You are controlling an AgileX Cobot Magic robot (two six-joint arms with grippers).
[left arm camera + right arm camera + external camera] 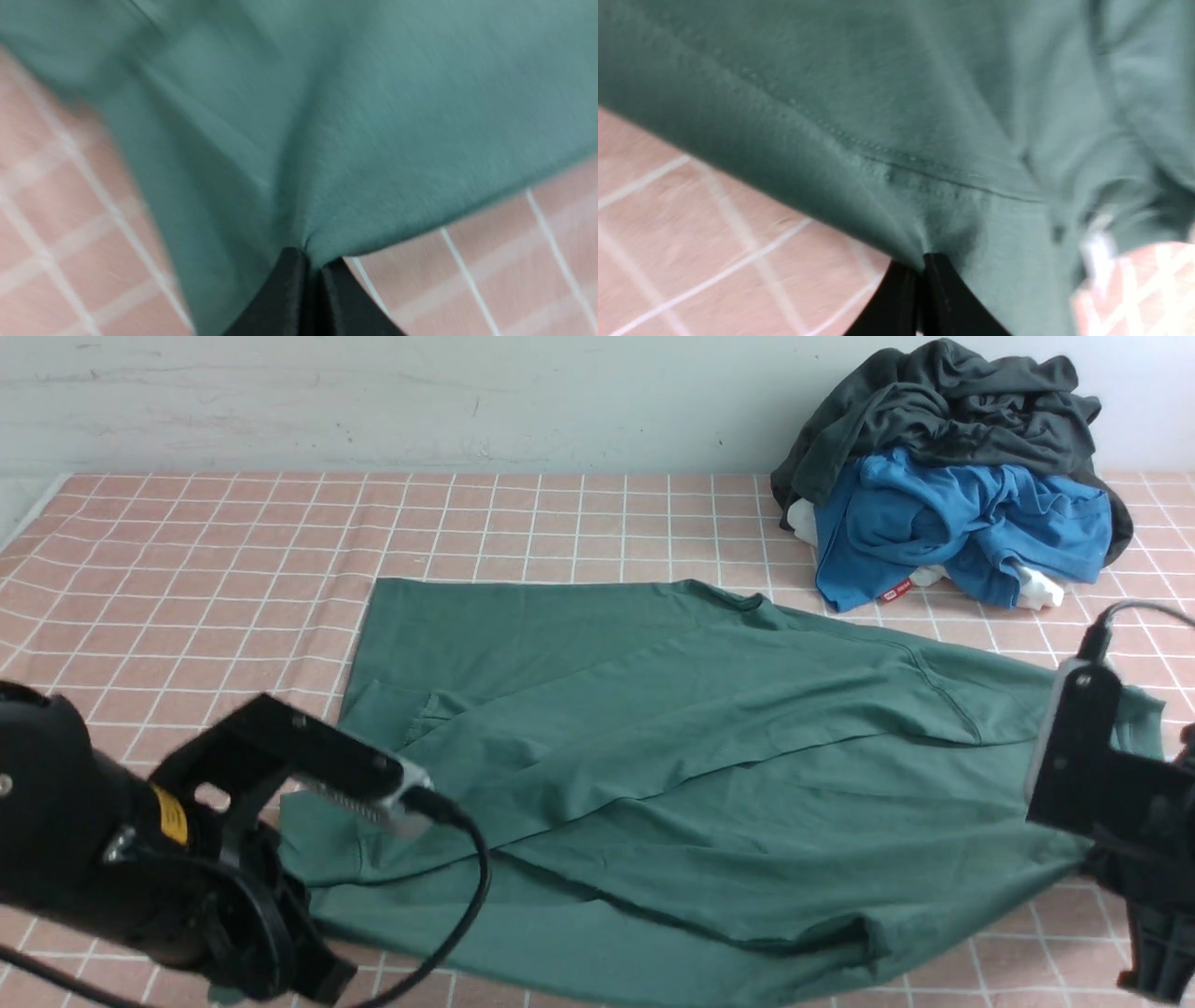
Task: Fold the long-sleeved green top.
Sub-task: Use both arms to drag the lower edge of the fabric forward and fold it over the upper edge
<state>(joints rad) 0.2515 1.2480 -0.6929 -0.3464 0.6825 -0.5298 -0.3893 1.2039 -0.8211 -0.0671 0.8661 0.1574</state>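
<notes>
The green long-sleeved top (pixel 653 747) lies spread on the pink checked cloth, back up, with a sleeve folded diagonally across it. Its logo and label are hidden. My left gripper (pixel 310 259) is shut on the top's near left edge; the cloth (pixel 327 140) puckers into the closed black fingertips. In the front view the left arm (pixel 187 859) covers that corner. My right gripper (pixel 920 263) is shut on the top's near right edge, beside a stitched seam (pixel 924 172). The right arm (pixel 1111 784) stands at the frame's right edge.
A heap of clothes sits at the back right by the wall: a dark charcoal-grey garment (pixel 943 411) on top of a bright blue garment (pixel 952 523), with some white cloth under them. The pink checked cloth (pixel 187 541) covers the table.
</notes>
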